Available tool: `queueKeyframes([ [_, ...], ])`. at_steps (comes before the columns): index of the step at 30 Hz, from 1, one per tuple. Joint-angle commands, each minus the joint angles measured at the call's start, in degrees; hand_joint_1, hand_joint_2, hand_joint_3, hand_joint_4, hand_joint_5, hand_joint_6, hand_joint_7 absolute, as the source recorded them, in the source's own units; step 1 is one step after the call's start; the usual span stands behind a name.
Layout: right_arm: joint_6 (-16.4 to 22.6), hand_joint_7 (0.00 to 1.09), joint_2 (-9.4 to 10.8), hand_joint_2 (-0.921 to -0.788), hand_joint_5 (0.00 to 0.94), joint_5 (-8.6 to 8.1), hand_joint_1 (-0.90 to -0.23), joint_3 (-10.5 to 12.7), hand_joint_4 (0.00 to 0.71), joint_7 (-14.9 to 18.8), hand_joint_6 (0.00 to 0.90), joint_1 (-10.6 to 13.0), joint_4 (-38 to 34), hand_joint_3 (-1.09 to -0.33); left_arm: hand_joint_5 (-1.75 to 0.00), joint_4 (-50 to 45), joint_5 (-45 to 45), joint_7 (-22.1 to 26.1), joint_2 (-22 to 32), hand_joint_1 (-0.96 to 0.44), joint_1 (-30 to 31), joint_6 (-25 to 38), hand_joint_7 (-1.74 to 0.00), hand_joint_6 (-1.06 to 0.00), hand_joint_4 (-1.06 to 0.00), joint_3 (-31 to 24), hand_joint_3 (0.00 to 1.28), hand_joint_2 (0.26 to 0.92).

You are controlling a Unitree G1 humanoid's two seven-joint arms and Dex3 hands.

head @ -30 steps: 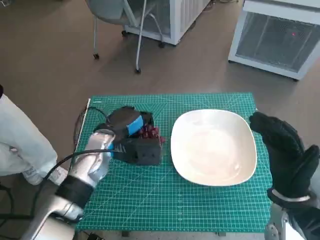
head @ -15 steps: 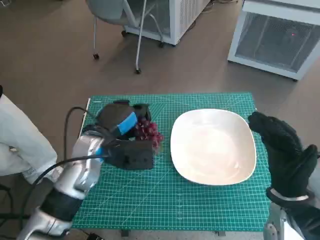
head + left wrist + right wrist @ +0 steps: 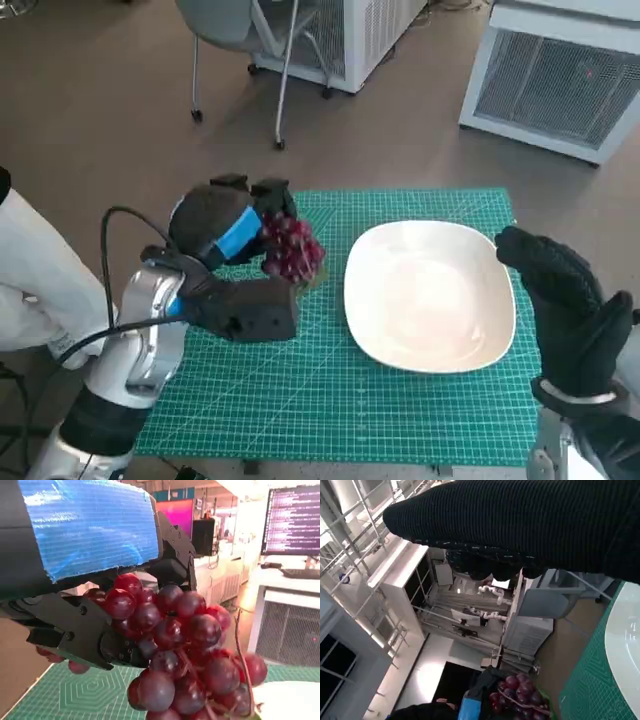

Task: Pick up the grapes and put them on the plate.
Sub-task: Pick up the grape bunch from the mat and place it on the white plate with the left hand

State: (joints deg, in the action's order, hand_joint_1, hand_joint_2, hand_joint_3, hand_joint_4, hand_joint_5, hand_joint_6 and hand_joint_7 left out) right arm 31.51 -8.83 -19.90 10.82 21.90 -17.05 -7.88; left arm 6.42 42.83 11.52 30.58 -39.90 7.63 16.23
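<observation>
Grapes (image 3: 291, 250): red bunch, held in the grasp of the left hand (image 3: 232, 262), raised off the green cutting mat (image 3: 330, 400), beside the plate's near rim but not over it. Plate (image 3: 430, 295): white, rounded-square, bare, on the mat. Right hand (image 3: 560, 310): gloved, holding nothing, fingers loosely spread at the plate's right edge. Step judged: carry phase, pick-up done. Next move calls for shifting the bunch sideways over the plate, lowering, then letting go.
</observation>
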Motion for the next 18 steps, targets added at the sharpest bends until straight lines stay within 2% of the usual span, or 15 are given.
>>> queueKeyframes([
  [1,-0.4,0.57,-0.4,-0.921,0.0,0.25,-0.491,0.0,0.475,0.3,0.187,0.9,-0.1,-0.54,-1.12,-1.7,0.0,0.2,-0.4,0.0,0.3,-0.6,-1.16,-0.64,-0.72,-0.1,0.05,0.92],
  [10,-0.2,0.58,-0.6,-0.921,0.0,0.09,-0.491,0.4,0.475,0.5,0.187,1.1,-0.4,-0.539,-1.14,-2.4,-0.4,0.9,-1.6,0.0,-0.5,-1.1,-1.13,-0.63,-0.73,0.2,0.05,0.92],
  [18,-0.3,0.58,-0.5,-0.921,0.0,0.25,-0.491,0.4,0.475,0.4,0.185,0.7,-1.0,-0.539,-1.25,-4.6,0.8,3.0,-6.3,0.0,-3.4,1.2,-1.02,-0.66,-0.71,2.4,0.06,0.92],
])
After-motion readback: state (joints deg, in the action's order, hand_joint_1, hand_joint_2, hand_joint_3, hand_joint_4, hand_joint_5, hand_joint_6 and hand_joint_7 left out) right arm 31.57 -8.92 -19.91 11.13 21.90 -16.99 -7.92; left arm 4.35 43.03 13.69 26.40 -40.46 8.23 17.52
